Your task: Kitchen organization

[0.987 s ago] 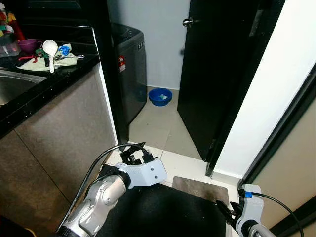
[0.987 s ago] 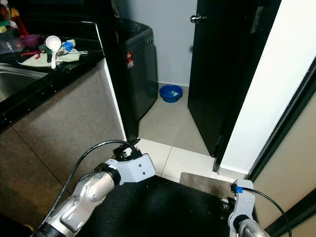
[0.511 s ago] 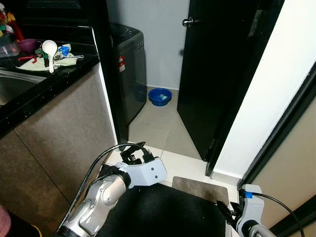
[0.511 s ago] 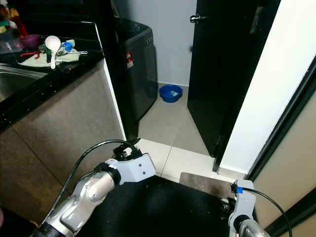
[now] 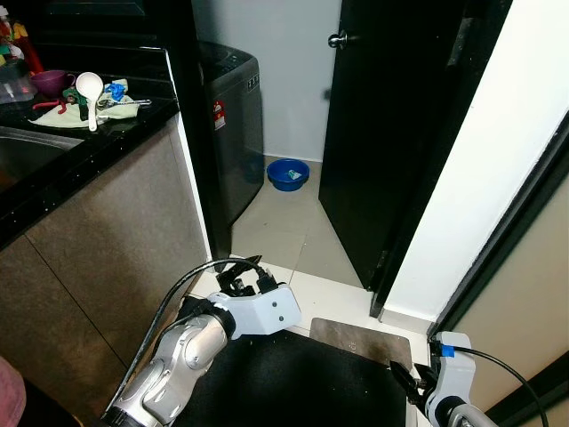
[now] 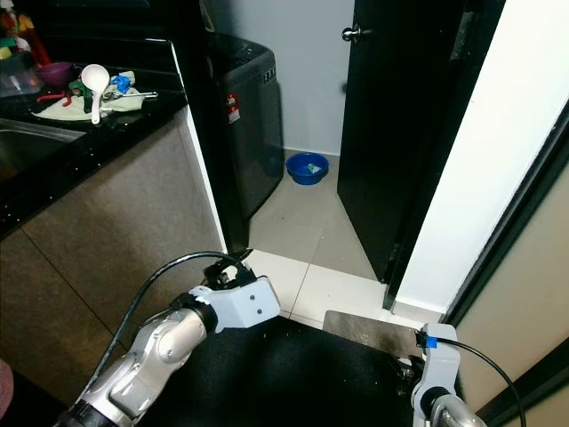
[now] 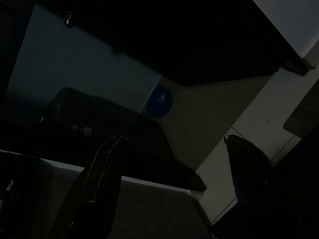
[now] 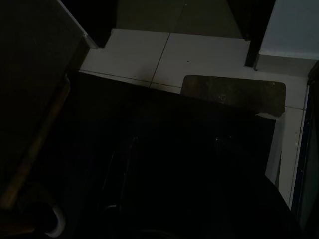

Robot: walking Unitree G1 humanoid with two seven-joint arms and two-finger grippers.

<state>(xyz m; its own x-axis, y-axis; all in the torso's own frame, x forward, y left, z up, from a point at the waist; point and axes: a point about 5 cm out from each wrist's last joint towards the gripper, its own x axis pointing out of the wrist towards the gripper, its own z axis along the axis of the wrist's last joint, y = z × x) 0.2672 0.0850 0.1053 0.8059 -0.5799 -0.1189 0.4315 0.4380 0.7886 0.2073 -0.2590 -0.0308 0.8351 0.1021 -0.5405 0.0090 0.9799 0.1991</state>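
Jaws of left arm (image 5: 191,351) wide apart, with nothing between them; in left wrist view two black fingers (image 7: 107,169) seen well apart against dim floor and dark door. Held low in front of body, beside brown cabinet front (image 5: 107,240), touching nothing. Jaws of right arm (image 5: 452,382): open, with fingers faintly seen apart in dark right wrist view. Hanging low at right, near small brown mat (image 5: 360,340) on floor.

At far left, black tabletop (image 5: 98,142) with steel sink (image 5: 22,147) set in it. At back end of tabletop, pale cloth (image 5: 62,114) spread flat. On cloth, white ladle (image 5: 89,86) with bowl part up and handle toward front edge. Just behind, purple bowl (image 5: 49,82) standing upright. Beside ladle, small blue and green things and some metal utensil, too small to name. All of this well apart from both arms.

Past end of tabletop, grey washing machine (image 5: 233,124) against wall. On pale floor tiles (image 5: 284,240) near machine and in front of wall, blue basin (image 5: 288,173) with something small inside. To right of basin, black door (image 5: 391,133) standing open, round metal knob (image 5: 336,39) near top. White wall (image 5: 498,178) at right of door.

In lower left corner, pinkish blurred shape (image 5: 9,396), not possible to identify.
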